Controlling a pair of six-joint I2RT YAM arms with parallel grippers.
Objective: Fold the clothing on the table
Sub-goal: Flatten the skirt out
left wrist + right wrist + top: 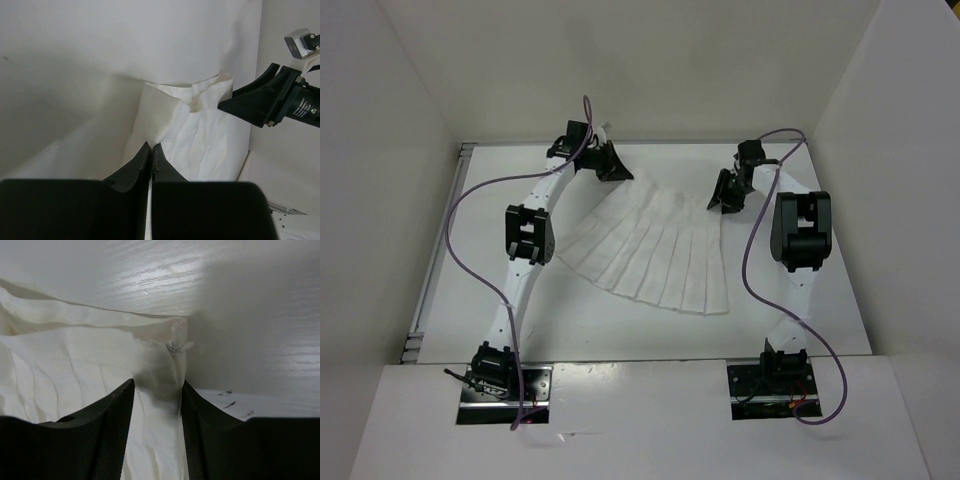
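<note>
A pleated white skirt [655,250] is being shown fanned out flat on the white bench [620,335], between two robot arms. Its far left corner is being pinched by the clenched left gripper [617,165]. Its far right corner is being straddled, ungripped, by the parted fingers of the right gripper [157,385].
</note>
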